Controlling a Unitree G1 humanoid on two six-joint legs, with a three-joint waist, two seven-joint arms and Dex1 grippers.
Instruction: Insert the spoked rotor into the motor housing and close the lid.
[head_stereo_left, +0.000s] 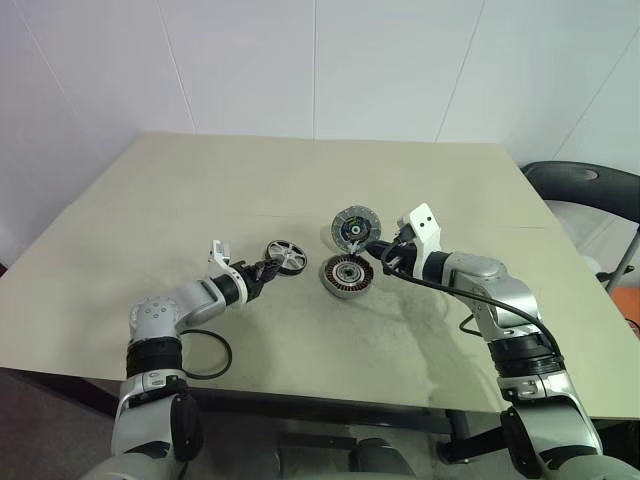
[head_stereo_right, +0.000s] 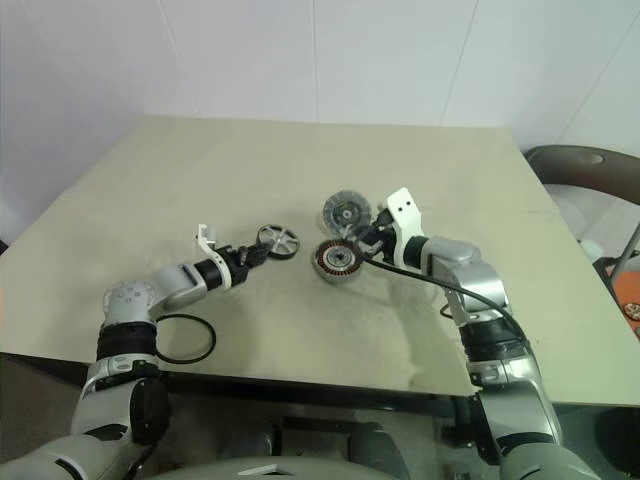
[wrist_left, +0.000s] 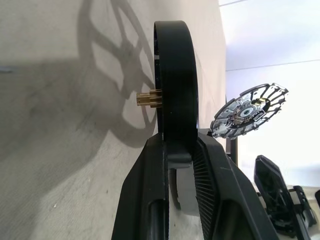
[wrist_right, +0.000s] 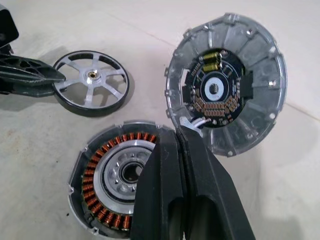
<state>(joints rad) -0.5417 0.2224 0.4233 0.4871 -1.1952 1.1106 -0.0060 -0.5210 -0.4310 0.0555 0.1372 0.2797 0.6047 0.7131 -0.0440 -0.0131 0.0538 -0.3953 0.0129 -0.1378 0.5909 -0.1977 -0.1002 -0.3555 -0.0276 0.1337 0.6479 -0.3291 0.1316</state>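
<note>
Beige table (head_stereo_left: 200, 200) carries motor housing (head_stereo_left: 347, 275); left gripper holds black ring (head_stereo_left: 205, 355).

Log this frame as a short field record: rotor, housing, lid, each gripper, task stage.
rotor: spoked rotor held off the table, beside the motor housing, not inserted
housing: flat, copper windings exposed
lid: lid open, tilted up
left gripper: left gripper closed on the rotor's dark rim
right gripper: right gripper shut, at the housing's edge
stage: insertion not yet done

Left gripper (head_stereo_left: 266, 268) pinches the spoked rotor (head_stereo_left: 287, 256); right gripper (head_stereo_left: 372, 250) sits shut over the motor housing (head_stereo_left: 347, 275), lid (head_stereo_left: 355, 227) standing open.
</note>
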